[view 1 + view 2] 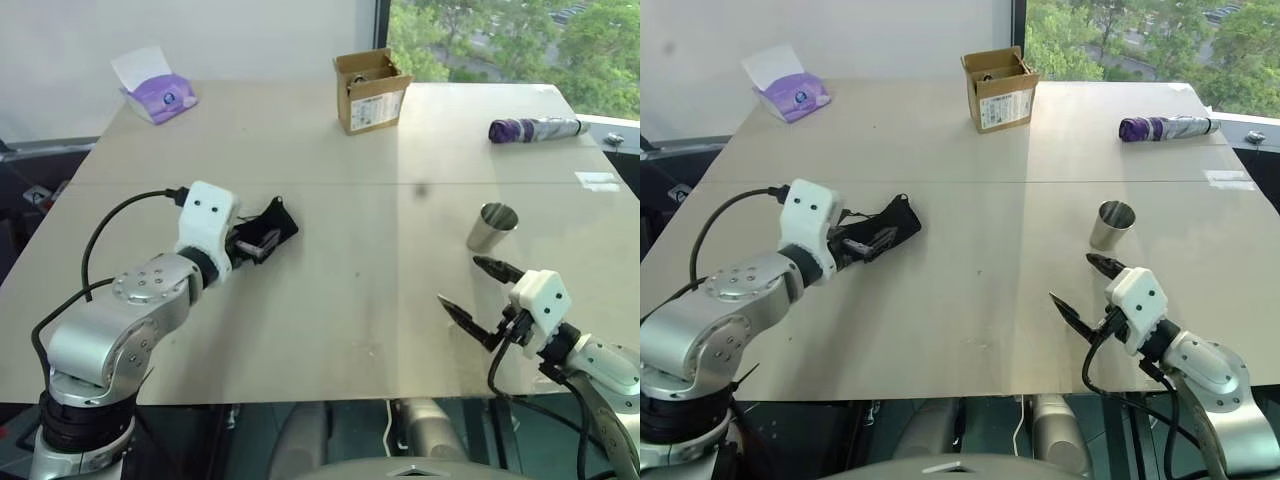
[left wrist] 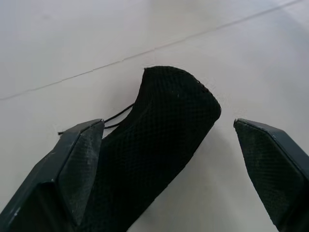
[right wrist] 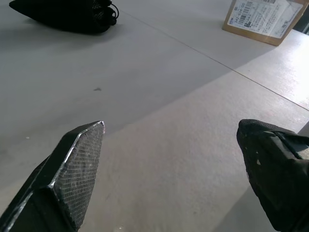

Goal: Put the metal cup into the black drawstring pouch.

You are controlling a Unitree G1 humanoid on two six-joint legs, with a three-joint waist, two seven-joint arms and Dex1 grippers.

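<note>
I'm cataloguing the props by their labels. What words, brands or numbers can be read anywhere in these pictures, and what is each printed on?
None can be read.
Cardboard box: a white label on its side carries lines of print and a barcode, too small and blurred to read.
Purple tissue pack: a small round mark, illegible.
Folded umbrella, metal cup, black drawstring pouch: no text seen.

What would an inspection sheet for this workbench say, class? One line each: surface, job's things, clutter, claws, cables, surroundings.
Surface: pale table, seam across.
Job's things: metal cup upright at right; black pouch lying at left.
Clutter: cardboard box, folded umbrella, tissue pack at far edge.
Claws: left claw open around pouch; right claw open, short of cup.
Cables: black cable on left arm.
Surroundings: window with trees.
</note>
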